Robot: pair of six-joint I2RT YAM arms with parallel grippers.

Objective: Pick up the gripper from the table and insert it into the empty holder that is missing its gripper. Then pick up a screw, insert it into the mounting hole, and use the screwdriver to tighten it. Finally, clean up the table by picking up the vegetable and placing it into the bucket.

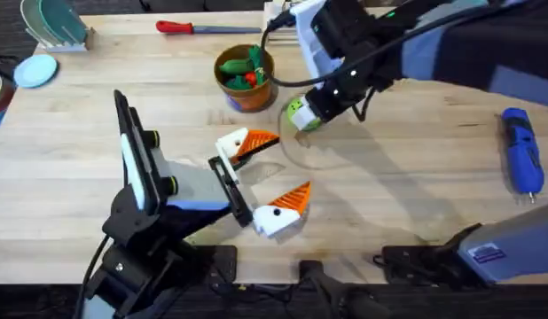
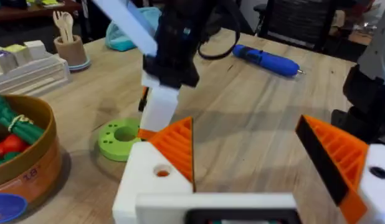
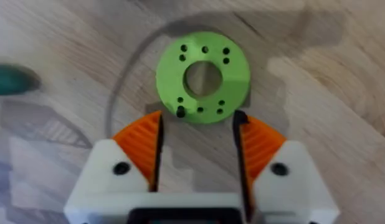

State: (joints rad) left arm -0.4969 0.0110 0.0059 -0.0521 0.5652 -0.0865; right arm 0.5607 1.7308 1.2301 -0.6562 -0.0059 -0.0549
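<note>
**Right gripper open over green disc, left gripper idle and spread**

Right gripper (image 3: 197,146) hangs just above the green disc (image 3: 203,77), orange pads parted wide, nothing between them; the disc lies flat on the wooden table (image 1: 407,195) beside the terracotta bucket (image 1: 246,78). Left gripper (image 1: 270,177) sits mid-table, fingers spread, empty, both orange pads mounted. Blue powered screwdriver (image 1: 520,151) lies far right. Red-handled screwdriver (image 1: 199,28) along the far edge. A dark green blur at the right wrist view's edge, can't tell what.

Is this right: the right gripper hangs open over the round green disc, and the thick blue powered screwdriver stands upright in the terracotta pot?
Not quite. The overhead view shows the blue powered screwdriver lying flat on the wooden table, far from the terracotta pot. The right gripper does hang open over the round green disc.
</note>
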